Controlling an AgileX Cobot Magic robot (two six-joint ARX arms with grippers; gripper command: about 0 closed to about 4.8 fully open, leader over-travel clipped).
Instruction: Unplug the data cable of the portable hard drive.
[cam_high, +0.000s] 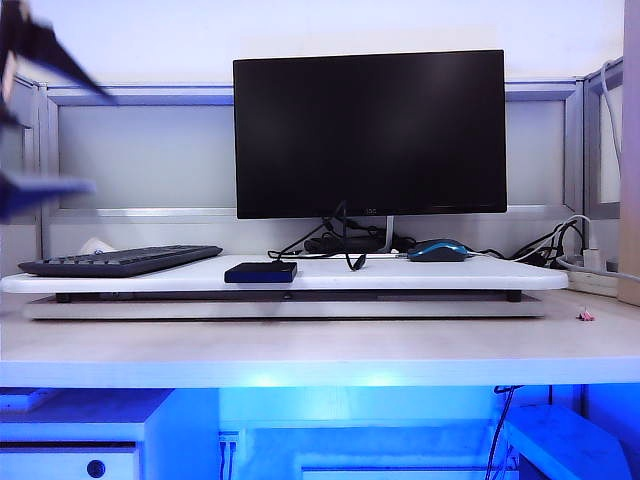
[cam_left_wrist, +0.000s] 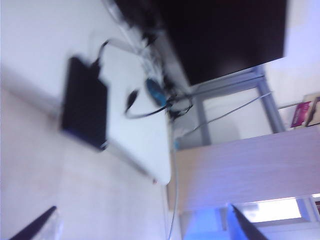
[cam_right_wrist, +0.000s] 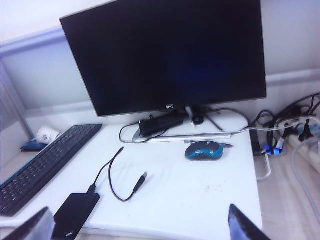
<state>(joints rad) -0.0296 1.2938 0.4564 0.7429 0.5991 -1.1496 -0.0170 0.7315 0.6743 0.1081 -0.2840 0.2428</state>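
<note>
Both pincers spread, holding nothing: left pincer (cam_left_wrist: 145, 225) and right pincer (cam_right_wrist: 140, 225) are above the table (cam_right_wrist: 200, 200). Your portable hard drive (cam_right_wrist: 75, 212) sits between keyboard (cam_right_wrist: 47, 167) and mouse (cam_right_wrist: 204, 150), data cable (cam_right_wrist: 117, 177) attached, its other end loose.

On the raised board (cam_high: 420, 277) atop the worktop (cam_high: 320, 350), the portable hard drive (cam_high: 261, 271) lies at the front edge, left of centre. The data cable (cam_right_wrist: 116, 177) runs from its rear end and loops on the board to its right, its other end loose. The keyboard (cam_high: 120, 260) lies to the left, the mouse (cam_high: 437, 250) to the right, the monitor (cam_high: 370, 133) behind. The left tool (cam_left_wrist: 145, 222) and right tool (cam_right_wrist: 140, 227) hang above the front edge, jaws spread wide, empty.
</note>
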